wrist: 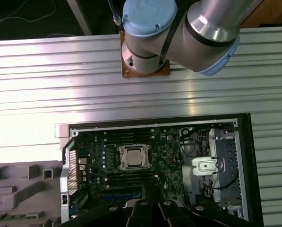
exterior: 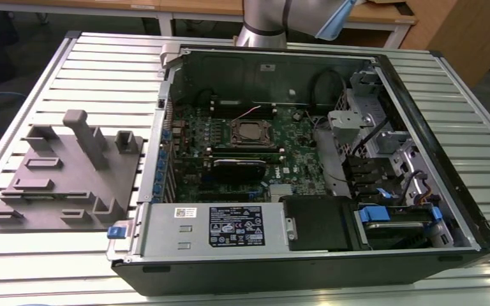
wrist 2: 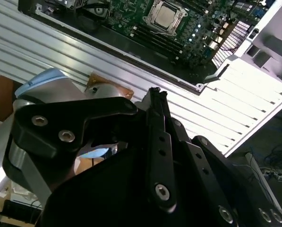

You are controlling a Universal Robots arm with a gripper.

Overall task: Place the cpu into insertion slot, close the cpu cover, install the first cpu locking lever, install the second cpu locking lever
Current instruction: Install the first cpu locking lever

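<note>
The cpu [wrist: 133, 157] lies as a silver-grey square in the insertion slot [exterior: 251, 132] on the green board inside the open computer case. The cpu cover [wrist 2: 152, 20] shows as a thin silvery frame lying flat around the chip. I cannot make out how the locking levers stand. High above the case and well apart from the socket, my gripper [wrist 2: 155, 94] hangs with its black fingers [wrist: 145, 204] drawn together and nothing between them. In the first wrist view it points down over the board's near side.
The case [exterior: 415, 102] lies open on a slatted aluminium table [exterior: 100, 70]. A grey moulded fixture [exterior: 66, 172] with upright posts sits at the exterior view's left. The arm's base [wrist: 143, 47] is bolted behind the case. Cables, a drive cage and a power supply [exterior: 228, 226] crowd the case.
</note>
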